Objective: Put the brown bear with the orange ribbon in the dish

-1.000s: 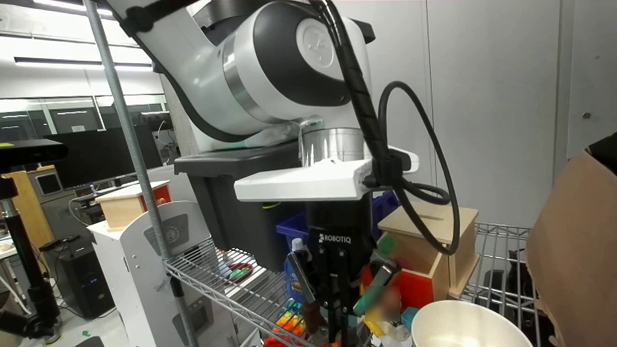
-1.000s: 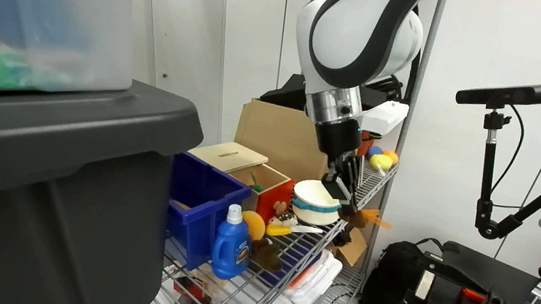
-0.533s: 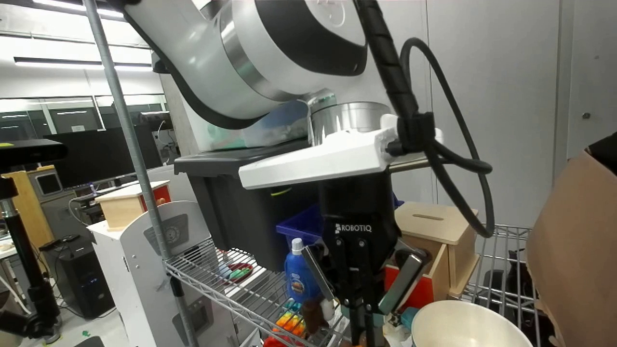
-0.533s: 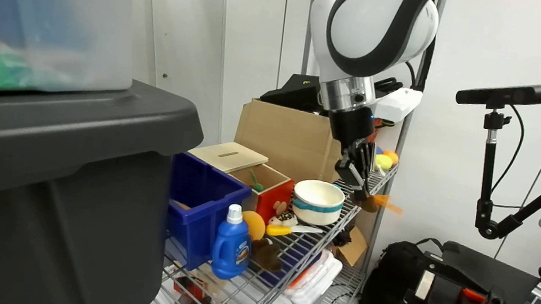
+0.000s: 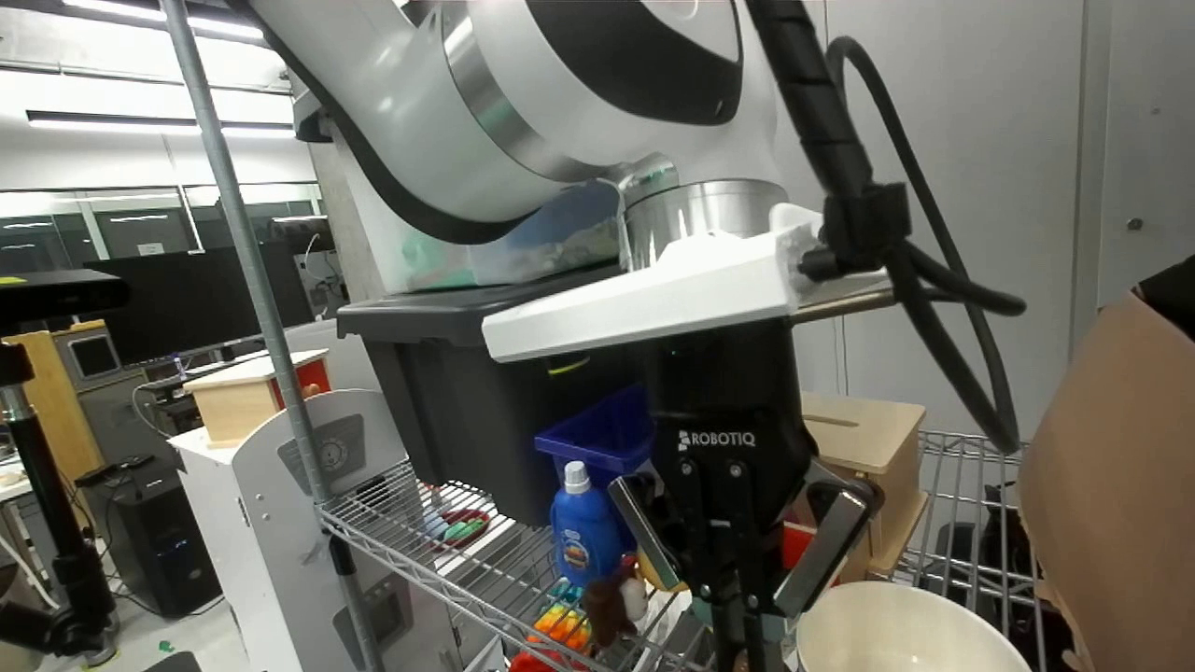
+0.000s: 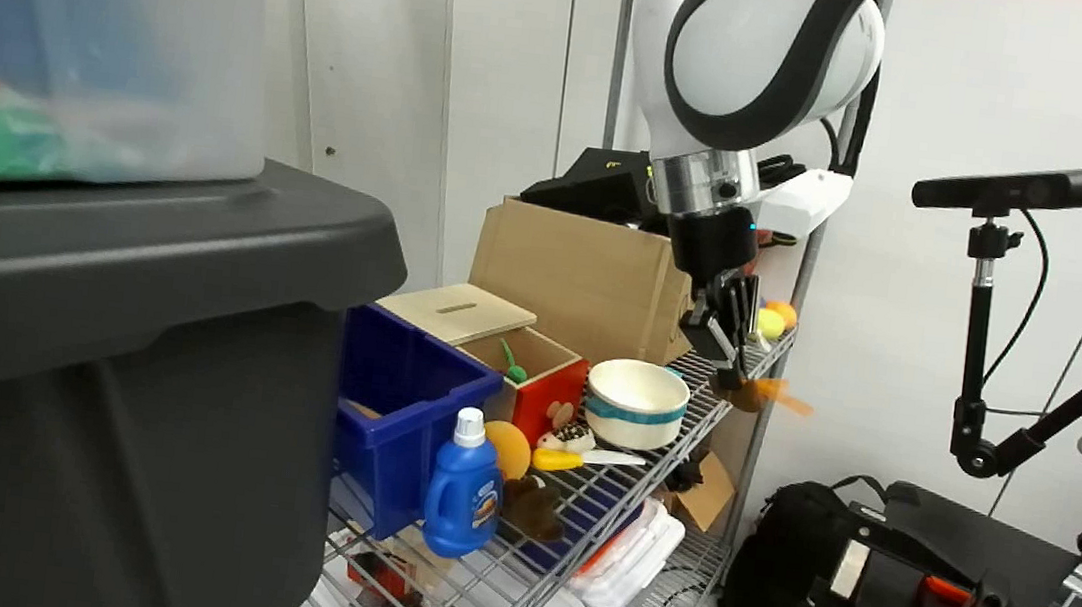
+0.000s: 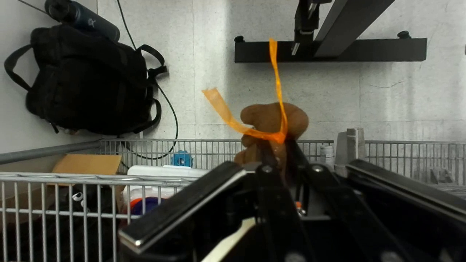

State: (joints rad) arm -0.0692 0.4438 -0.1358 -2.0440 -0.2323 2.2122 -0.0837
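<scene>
1. The brown bear (image 7: 264, 116) is at the very tips of the claw (image 7: 280, 147), caught between them; in the wrist view, much of its body juts out beyond the ends.
2. Its orange ribbon (image 7: 280, 135) is gathered just ahead of the tips, and two loose tails reach away from the claw.
3. The claw is drawn nearly together: its fingers (image 7: 275, 203) run side by side with a narrow gap, pinching the bear. Exactly which part of the bear is gripped is hidden.
4. In an exterior view the bear hangs right under the claw, the ribbon sticking out to one side, near the front edge of the wire counter (image 5: 509, 565).
5. The dish (image 6: 633, 436) stands upright on the counter, near the claw, lower and off to one side of it. In an exterior view a gap shows between bear and dish, so the bear is outside it.
6. Farther from the claw than the dish are the yellow-handled knife (image 6: 557, 460), a round yellow-orange thing (image 6: 508, 449) and a blue bottle (image 6: 462, 506).
7. A second brown toy (image 6: 534, 512) lies just beside the bottle, well apart from the claw.
</scene>
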